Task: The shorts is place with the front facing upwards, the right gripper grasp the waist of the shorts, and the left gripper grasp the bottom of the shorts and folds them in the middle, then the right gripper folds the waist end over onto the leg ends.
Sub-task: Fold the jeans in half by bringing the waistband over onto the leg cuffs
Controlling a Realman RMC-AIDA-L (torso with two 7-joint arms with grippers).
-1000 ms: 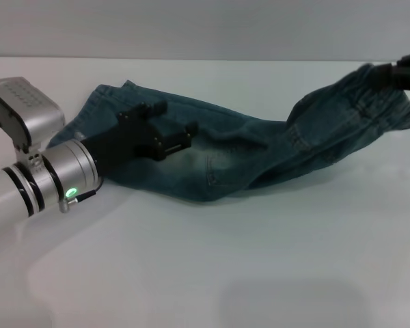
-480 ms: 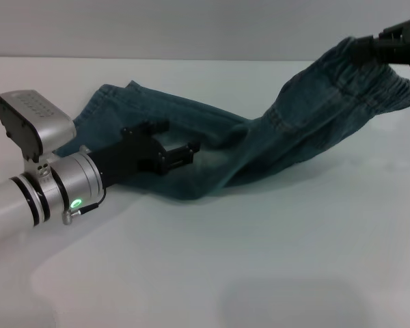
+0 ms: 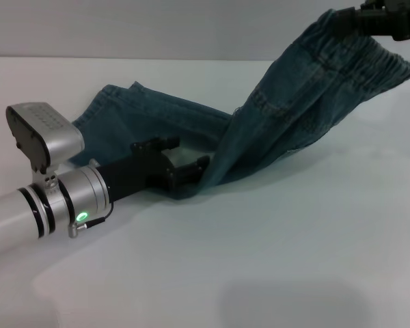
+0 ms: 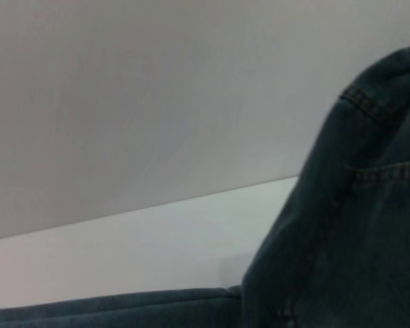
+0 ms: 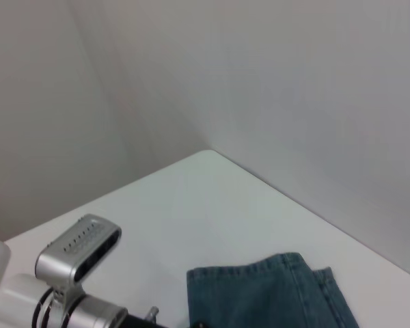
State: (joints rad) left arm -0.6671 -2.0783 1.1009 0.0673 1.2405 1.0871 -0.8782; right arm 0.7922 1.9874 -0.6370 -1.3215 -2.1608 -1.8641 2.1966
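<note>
The blue-green denim shorts point(image 3: 294, 102) are folded lengthwise, and their leg part lies flat on the white table point(image 3: 260, 260). The leg ends point(image 3: 106, 102) rest at the far left; the right wrist view also shows these hems point(image 5: 260, 294). My right gripper point(image 3: 348, 22) is at the upper right, shut on the elastic waist point(image 3: 376, 65), which it holds high so the cloth hangs in a slope. My left gripper point(image 3: 190, 153) stands open and low at the near edge of the leg part, gripping nothing. In the left wrist view the raised denim point(image 4: 355, 260) shows close.
A grey wall point(image 3: 157, 27) rises behind the table's far edge. My left arm's silver wrist with its green light point(image 3: 82, 198) lies over the near left of the table. The same arm point(image 5: 75, 260) shows in the right wrist view.
My right gripper has carried the waist higher and leftward, so more cloth is off the table. My left gripper has sunk a little by the near edge of the shorts.
</note>
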